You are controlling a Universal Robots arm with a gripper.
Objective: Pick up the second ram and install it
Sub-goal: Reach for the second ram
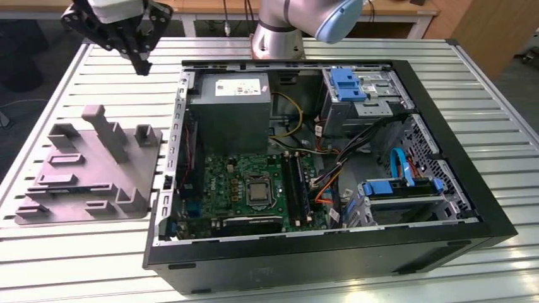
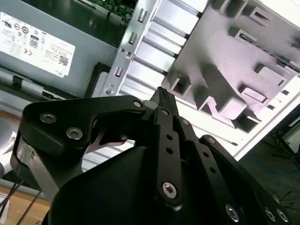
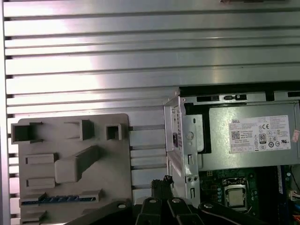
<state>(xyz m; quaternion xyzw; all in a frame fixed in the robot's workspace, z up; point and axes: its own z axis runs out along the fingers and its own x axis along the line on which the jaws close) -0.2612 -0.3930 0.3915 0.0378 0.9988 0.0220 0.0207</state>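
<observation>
The gripper [image 1: 145,67] hangs above the slatted table [image 1: 471,69], near the far corner of the open computer case [image 1: 337,259] on the exterior view's left. It is clear of every surface.

**Fingers.** In both wrist views the two fingertips [image 2: 161,95] [image 3: 161,183] meet in a single dark point with no gap between them. Nothing is clamped there, and the tips touch no part of the table, plate or case.

**Second ram.** In the first wrist view the second ram [image 3: 51,200] appears as a slim dark strip with bluish glints. It stands edge-on in the long slot of the grey moulded plate [image 3: 112,178] – the slot on the plate edge farthest from the three small upright blocks. The card is well apart from the fingertips and is not held.

**Surroundings.**
- The plate [image 1: 148,167] lies flat on the table just beside the case, on the exterior view's left.
- In the second wrist view the fingertips show against the table slats between the plate [image 2: 206,28] and the case wall.
- Inside the case, the grey power supply [image 1: 227,107] sits at the far end – the CPU socket [image 1: 257,191] lies on the green board nearer the camera.
- The arm [image 1: 278,31] stands on the table behind the case.
</observation>
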